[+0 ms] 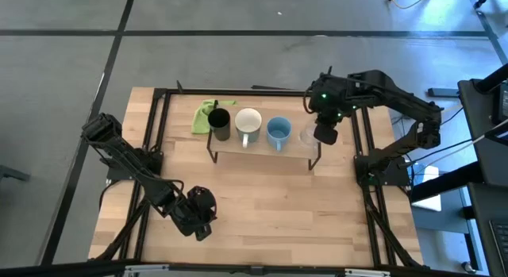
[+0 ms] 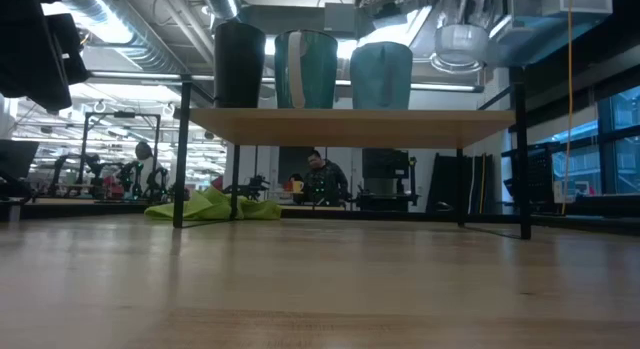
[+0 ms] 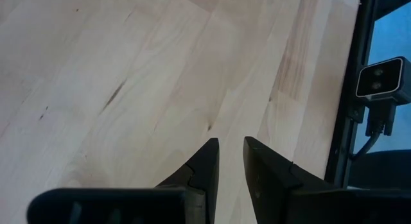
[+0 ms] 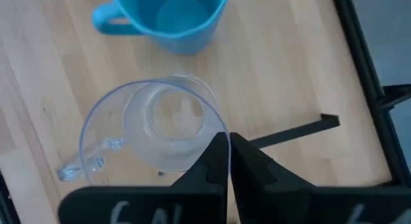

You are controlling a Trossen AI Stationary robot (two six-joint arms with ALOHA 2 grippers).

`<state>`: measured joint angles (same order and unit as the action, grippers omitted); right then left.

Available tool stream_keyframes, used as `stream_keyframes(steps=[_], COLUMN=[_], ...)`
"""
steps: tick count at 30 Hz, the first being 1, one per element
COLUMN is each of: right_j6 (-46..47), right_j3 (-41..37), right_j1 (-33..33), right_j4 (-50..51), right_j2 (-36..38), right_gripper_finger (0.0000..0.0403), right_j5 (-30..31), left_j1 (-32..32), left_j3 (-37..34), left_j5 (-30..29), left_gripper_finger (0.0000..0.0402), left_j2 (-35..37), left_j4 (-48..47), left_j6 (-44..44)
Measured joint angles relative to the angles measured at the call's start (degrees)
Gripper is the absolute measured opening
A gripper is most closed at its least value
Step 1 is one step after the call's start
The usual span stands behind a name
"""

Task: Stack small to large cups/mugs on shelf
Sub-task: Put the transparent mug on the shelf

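right claw (image 4: 228,153) is pinched closed on the rim of the clear cup (image 4: 164,131), one finger inside the rim and one outside. in the high view this claw (image 1: 325,134) hangs from an arm that reaches in from the surface's right edge, bends at the elbow and points down over the right end of the shelf (image 1: 262,155). in the low view the clear cup (image 2: 460,39) appears slightly above the shelf board (image 2: 350,124), though whether it touches the board i cannot tell.

left claw (image 3: 230,163) has its fingers slightly apart with nothing between them, aimed at bare wood. its arm is folded low over the near left part of the surface (image 1: 262,205), well apart from the shelf, with the claw (image 1: 198,215) toward the near edge.

on the shelf, in a row from left to right: black cup (image 1: 220,124), white mug (image 1: 248,124), blue mug (image 1: 279,132), then the clear cup (image 1: 309,135) at the right end. all three opaque ones stand upright. a green cloth (image 1: 204,115) lies on the surface just behind the black cup.

white marks show on the right claw's housing in its wrist view, but they are cut off and i cannot read them.
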<state>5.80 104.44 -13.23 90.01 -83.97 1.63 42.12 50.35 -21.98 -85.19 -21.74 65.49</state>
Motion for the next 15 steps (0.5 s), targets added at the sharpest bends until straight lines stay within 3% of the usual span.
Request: stream_keyframes(steps=[15], right_j6=[-6.7], right_j3=[1.3], right_j1=[1.6], right_j4=[-0.1], right_j2=[-7.5], right_gripper_finger=[0.001], right_j5=[-1.3], left_j1=[0.0], left_j3=[0.0], left_j5=[-0.1], left_gripper_finger=[0.0066], left_j2=[0.0], left_j4=[0.2], left_j6=[0.7])
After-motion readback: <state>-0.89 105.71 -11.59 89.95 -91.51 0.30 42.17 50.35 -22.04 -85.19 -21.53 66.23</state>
